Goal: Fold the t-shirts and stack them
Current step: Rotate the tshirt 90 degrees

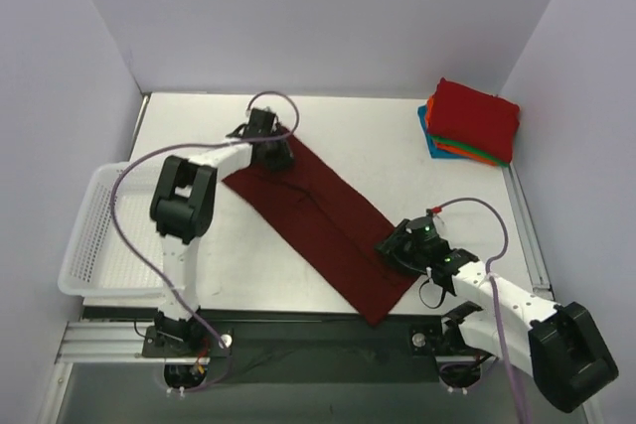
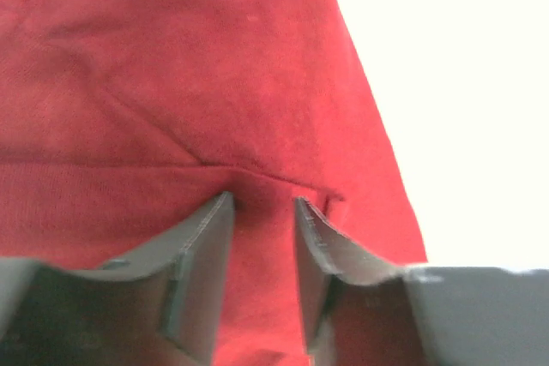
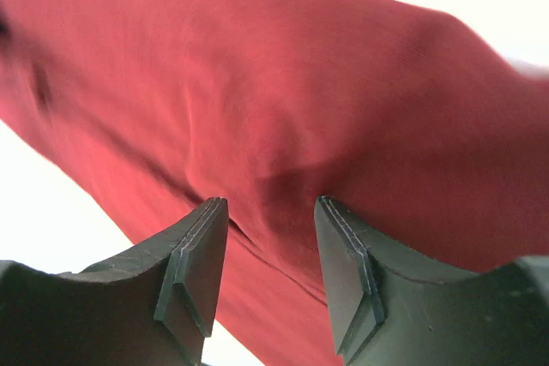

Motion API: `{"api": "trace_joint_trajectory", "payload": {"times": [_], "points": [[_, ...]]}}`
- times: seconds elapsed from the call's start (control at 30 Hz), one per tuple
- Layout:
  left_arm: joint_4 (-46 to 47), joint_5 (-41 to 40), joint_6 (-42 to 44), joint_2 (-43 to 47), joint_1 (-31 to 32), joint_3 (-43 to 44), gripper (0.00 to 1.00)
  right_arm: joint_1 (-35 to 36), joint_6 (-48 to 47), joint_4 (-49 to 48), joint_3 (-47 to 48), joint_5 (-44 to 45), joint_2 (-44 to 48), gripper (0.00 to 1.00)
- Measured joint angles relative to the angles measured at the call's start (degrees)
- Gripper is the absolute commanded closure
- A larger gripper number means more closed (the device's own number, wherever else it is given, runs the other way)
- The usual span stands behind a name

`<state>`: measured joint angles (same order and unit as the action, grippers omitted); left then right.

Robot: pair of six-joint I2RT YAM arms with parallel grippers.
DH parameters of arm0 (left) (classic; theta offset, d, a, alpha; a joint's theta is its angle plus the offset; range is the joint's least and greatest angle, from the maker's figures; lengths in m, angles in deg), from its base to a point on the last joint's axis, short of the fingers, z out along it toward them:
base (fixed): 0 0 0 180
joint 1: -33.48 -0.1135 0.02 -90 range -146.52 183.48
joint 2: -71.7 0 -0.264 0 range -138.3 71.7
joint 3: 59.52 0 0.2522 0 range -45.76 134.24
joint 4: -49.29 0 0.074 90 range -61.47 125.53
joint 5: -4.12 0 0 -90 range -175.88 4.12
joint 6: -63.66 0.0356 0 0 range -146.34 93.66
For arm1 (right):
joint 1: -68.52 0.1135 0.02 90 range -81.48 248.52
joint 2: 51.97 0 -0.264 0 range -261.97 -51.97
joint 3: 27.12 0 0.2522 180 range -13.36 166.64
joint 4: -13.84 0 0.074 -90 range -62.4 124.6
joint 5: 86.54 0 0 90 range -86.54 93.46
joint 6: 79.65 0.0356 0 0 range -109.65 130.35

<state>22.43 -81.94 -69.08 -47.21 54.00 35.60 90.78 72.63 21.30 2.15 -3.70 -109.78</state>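
Note:
The dark maroon t-shirt (image 1: 323, 220) lies as a long folded strip running diagonally from the back left to the front right of the table. My left gripper (image 1: 273, 158) is down on its far left end. In the left wrist view the jaws (image 2: 263, 203) stand apart, with cloth (image 2: 214, 83) and a seam ridge at their tips. My right gripper (image 1: 390, 250) is on the strip's near right end. Its jaws (image 3: 270, 203) are also apart, over a small bulge in the cloth (image 3: 300, 83). A stack of folded t-shirts (image 1: 472, 121), red on top, sits at the back right.
A white mesh basket (image 1: 99, 235) stands at the left edge of the table. White walls close in the back and both sides. Orange, green and blue edges show under the red shirt of the stack.

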Motion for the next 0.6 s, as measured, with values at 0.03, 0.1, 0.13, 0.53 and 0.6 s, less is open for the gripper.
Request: {"api": "trace_joint_trajectory", "payload": {"times": [0.03,0.1,0.13,0.53,0.6], "points": [[-0.6,1.3,0.8,-3.5,0.0,5.4,0.49,4.0,3.0,0.0,-0.7,1.5,0.9,0.54],[-2.2,4.9,2.1,-11.0,0.1,16.9,0.44,12.5,6.4,-0.2,-0.7,4.1,1.1,0.54],[-2.6,7.1,2.8,-14.8,0.2,22.8,0.42,15.7,7.6,0.0,-0.2,5.3,0.5,0.54],[-8.8,16.8,5.4,-15.6,0.8,37.2,0.23,9.3,-9.6,13.8,26.1,8.0,-10.2,0.53],[-9.1,14.6,5.0,-8.4,1.0,29.6,0.3,6.3,-13.5,16.6,26.3,8.3,-10.3,0.53]]}}
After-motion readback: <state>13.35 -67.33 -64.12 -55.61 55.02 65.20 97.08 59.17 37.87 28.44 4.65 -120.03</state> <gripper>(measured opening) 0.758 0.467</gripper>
